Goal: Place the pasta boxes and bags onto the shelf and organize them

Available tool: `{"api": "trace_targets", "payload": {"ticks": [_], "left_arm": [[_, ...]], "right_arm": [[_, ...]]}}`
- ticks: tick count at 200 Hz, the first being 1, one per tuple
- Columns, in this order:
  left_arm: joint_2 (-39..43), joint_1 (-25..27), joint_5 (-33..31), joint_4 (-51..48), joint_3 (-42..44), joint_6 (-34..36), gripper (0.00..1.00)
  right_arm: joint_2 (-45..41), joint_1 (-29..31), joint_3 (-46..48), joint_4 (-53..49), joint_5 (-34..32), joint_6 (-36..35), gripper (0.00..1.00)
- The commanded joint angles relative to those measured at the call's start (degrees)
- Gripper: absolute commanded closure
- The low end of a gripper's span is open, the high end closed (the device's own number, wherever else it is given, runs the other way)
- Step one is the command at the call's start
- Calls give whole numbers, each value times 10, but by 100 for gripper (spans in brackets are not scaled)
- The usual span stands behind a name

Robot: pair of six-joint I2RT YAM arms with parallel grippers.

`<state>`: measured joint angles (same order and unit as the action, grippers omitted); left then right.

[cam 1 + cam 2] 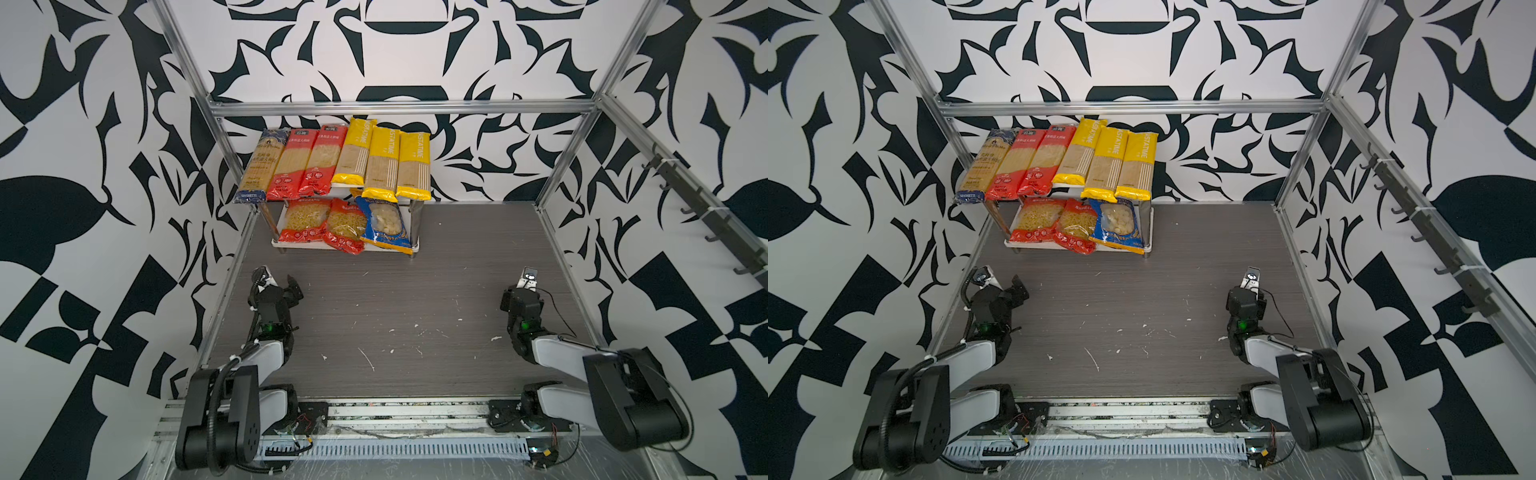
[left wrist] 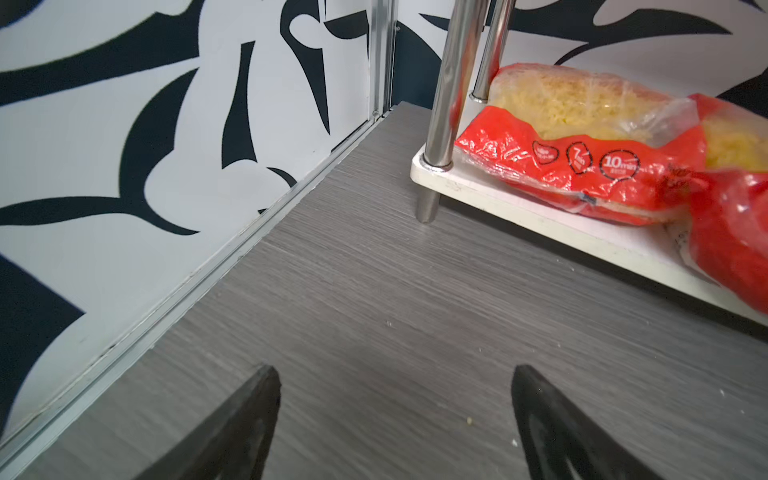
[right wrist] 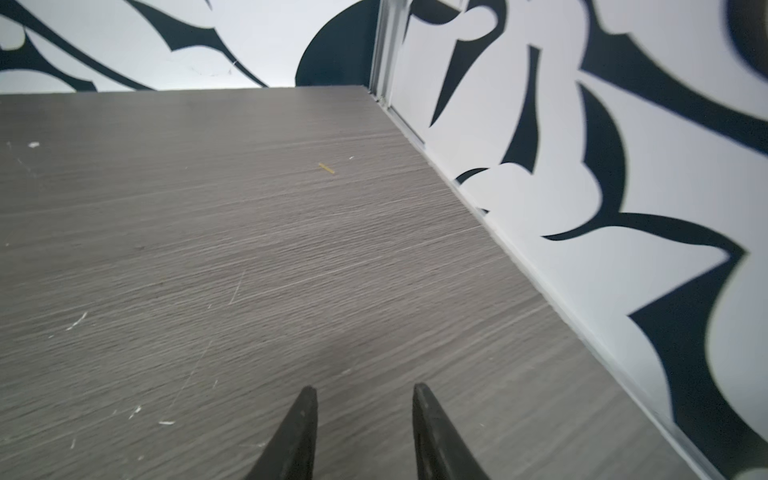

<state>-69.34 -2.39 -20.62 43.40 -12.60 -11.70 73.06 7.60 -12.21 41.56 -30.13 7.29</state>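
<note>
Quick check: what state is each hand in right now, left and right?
Left hand: open wide, holding nothing.
Right hand: partly open, holding nothing.

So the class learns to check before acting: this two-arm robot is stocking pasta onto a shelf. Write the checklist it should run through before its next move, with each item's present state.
1. Six long plastic pasta packets (one dark-blue, two red, three yellow) on the top white board of the small metal-legged shelf: ok.
2. Three short bags (two red, one blue-orange) on the lower board: ok.
3. Packets fully within the boards: not ok. The long ones overhang the front edge, and so does one short red bag.
4. No packet on the grey wood-grain table: ok.
5. Left gripper open, holding nothing: ok.
6. Right gripper holding nothing, jaws apart: ok.
</note>
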Motion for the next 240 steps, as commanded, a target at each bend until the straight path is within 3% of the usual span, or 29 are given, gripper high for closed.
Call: {"api": "trace_targets", "payload": {"ticks": [1, 33, 50, 61, 74, 90, 109, 140, 155, 168, 240], "left_arm": [[-62, -7, 18, 135, 5, 13, 8], [-159, -9, 30, 167, -24, 19, 8], [-213, -10, 31, 236, -26, 32, 7], [-196, -10, 40, 171, -42, 26, 6], [-182, -11, 40, 83, -77, 17, 4], [-201, -9, 38, 127, -73, 26, 0], [-190, -9, 39, 93, -80, 24, 1], [-191, -9, 41, 106, -75, 26, 1], [-190, -9, 40, 102, -75, 25, 1], [-191, -9, 40, 103, -75, 25, 0], [-191, -9, 39, 102, -75, 26, 1]], "right_arm": [[18, -3, 1, 122, 32, -14, 58], [130, -19, 38, 324, 60, -27, 53], [159, -20, 29, 315, 108, -35, 52], [191, -21, 26, 357, 87, -39, 47], [173, -23, 14, 308, 85, -30, 45], [167, -24, -12, 250, 85, -26, 44], [165, -23, -35, 203, 90, -32, 43], [167, -23, -39, 201, 88, -32, 34], [167, -23, -39, 201, 87, -32, 22], [167, -23, -40, 199, 88, -32, 0], [166, -23, -53, 175, 91, -30, 0]]}}
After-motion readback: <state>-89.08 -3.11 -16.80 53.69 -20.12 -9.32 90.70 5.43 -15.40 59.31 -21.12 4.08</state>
